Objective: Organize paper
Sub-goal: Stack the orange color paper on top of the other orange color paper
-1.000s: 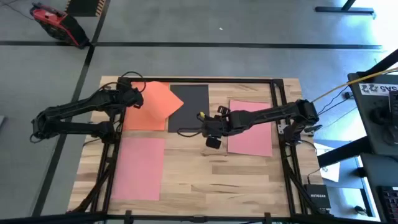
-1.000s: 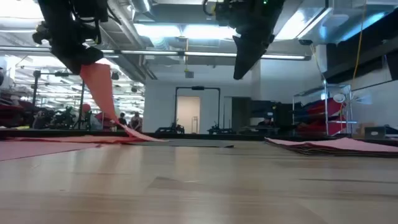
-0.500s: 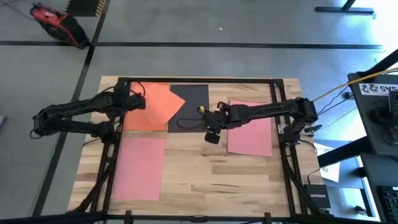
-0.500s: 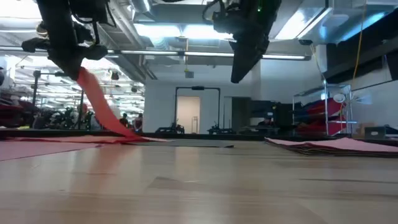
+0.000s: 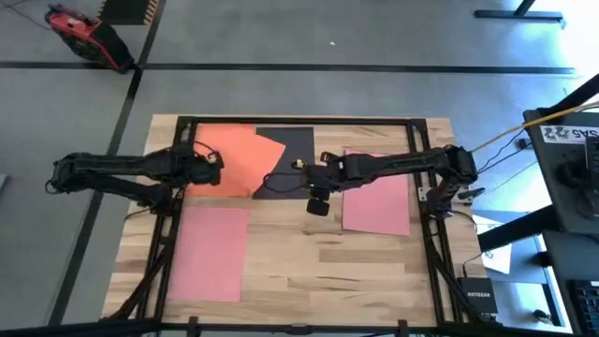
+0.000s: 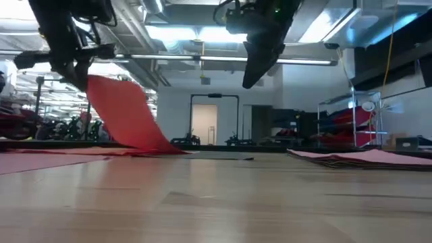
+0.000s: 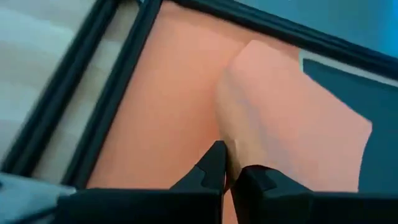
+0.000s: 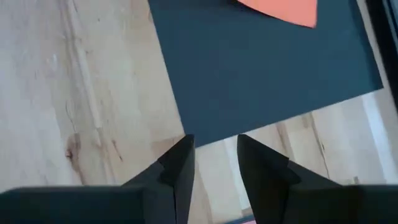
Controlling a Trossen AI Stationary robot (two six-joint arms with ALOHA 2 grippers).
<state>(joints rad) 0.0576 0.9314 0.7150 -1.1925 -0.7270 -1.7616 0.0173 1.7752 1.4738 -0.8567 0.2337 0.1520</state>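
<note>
An orange paper sheet [image 5: 245,154] lies askew at the far left, its right corner over a black sheet [image 5: 295,150]. My left gripper [image 5: 211,161] is shut on its raised left end. In the left wrist view a second orange sheet [image 7: 161,112] lies flat beneath. My right gripper [image 8: 214,146] hangs open above the black sheet's near edge [image 8: 249,124], touching nothing. One pink sheet [image 5: 211,253] lies flat at the near left, another [image 5: 379,192] at the right. My left gripper pinches the orange sheet's left edge [image 7: 231,146] between its two fingers, coming at it from the table's left and slanting down. That end is raised [image 6: 91,81]. The sheet slopes down from there, and its far right part [image 6: 165,150] rests on the sheets below.
A black frame [image 5: 299,122] runs along the table's far edge and down both sides. Bare wood [image 5: 309,271] takes up the near middle. The right pink sheet [image 6: 364,156] looks like a low stack in the low view.
My left gripper has gone toward the table's near edge and a little to the right, staying shut on the orange sheet. The sheet has turned about, its broad face now showing in the low view. My right gripper has drifted slightly toward the table's left, high above the black sheet.
</note>
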